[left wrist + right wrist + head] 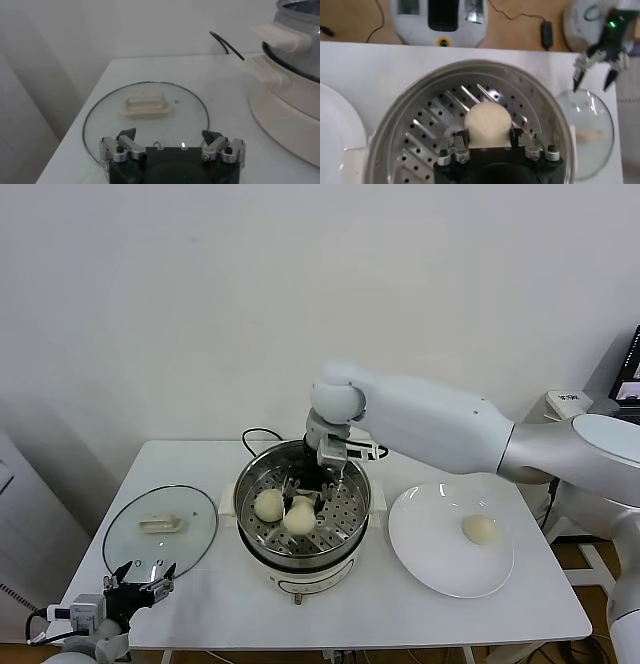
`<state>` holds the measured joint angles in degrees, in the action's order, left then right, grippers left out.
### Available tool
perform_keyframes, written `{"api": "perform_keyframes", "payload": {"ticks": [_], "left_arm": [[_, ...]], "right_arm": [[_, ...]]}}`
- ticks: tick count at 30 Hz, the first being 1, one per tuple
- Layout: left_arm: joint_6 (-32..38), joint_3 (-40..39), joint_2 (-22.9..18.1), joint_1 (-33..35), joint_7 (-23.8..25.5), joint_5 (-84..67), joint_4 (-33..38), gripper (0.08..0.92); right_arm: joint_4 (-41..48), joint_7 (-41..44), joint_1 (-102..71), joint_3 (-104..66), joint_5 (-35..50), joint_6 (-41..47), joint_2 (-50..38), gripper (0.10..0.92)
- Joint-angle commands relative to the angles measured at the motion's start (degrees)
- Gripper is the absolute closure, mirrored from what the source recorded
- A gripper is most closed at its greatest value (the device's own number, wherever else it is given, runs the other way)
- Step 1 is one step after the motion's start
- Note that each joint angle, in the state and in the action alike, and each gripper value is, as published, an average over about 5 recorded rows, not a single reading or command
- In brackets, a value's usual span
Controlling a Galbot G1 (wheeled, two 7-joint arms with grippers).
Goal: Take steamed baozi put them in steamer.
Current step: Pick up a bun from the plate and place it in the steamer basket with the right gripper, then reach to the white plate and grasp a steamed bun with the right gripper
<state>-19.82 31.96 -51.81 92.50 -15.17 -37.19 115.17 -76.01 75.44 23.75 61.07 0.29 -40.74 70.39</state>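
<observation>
Steamed baozi: three cream-white buns counted. Two seen in the steamer (302, 506) at centre frame in the head view, one loose on the perforated floor at the basket's left (268, 504), one lower and nearer centre (299, 518). This second one seen in the right wrist view, pinched between the fingers of the right gripper (489, 137) down inside the steel basket, jaws closed against its two sides. Third bun (480, 529) left lying on the white plate (430, 569) at right of frame, well apart from the steamer. Steamer seated on a white cooker base (300, 572) with black cord (258, 434) trailing behind. Glass lid (160, 529) with cream handle laid flat at left of frame. Left gripper (142, 571) parked at lower left just beside the lid's near edge, fingers spread wide, nothing between them. White table (200, 614) beneath all items.
</observation>
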Motion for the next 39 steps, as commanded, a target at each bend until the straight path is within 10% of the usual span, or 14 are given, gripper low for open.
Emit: {"api": "perform_keyframes", "payload": {"ticks": [1, 7, 21, 39], "left_arm": [[0.1, 0.0, 0.0, 0.1, 0.0, 0.0, -0.1, 0.177], [0.1, 0.0, 0.0, 0.1, 0.1, 0.0, 0.0, 0.177], [0.2, 0.0, 0.1, -0.1, 0.1, -0.2, -0.1, 0.177], [0.5, 0.5, 0.4, 0.6, 0.1, -0.5, 0.1, 0.177]], "right_arm": [[-1.8, 0.3, -2.8, 0.2, -3.5, -2.6, 1.1, 0.516], [-1.3, 0.4, -3.8, 0.0, -4.9, -2.7, 1.9, 0.507], [2.8, 2.6, 0.5, -4.2, -5.5, -2.3, 0.0, 0.207], [18.8, 3.3, 6.2, -1.7, 8.0, 24.8, -25.5, 0.203]]}}
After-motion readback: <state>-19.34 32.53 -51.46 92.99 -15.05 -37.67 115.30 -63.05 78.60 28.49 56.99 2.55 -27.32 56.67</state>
